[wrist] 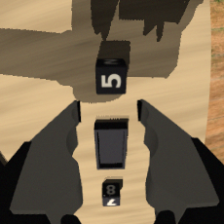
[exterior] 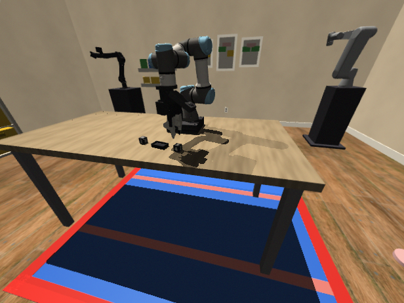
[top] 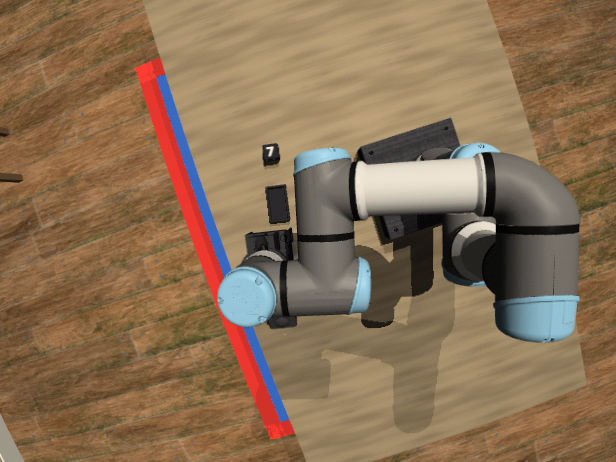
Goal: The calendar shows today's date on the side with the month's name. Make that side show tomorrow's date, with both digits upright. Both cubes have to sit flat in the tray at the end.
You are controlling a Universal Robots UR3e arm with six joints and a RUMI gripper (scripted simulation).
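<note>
The black tray [top: 279,219] [exterior: 159,147] [wrist: 111,125] is empty. A black cube with a white 7 on top [top: 270,154] [exterior: 143,140] [wrist: 111,193] stands on the table off one end of the tray; the wrist view also shows an 8 on its side. Another black cube [exterior: 177,147] [wrist: 111,78] stands off the tray's other end. Its 5 lies sideways in the wrist view, with a dim marking on the face above; the arm hides this cube in the top view. My gripper [exterior: 174,132] [wrist: 108,101] is partly open and empty, above the table, its fingers wider apart than a cube.
The arm's dark base plate [top: 410,142] is on the table behind the tray. The table edge [exterior: 98,159] runs close in front of the cubes and tray. The arm's shadow falls around the cube with the 5.
</note>
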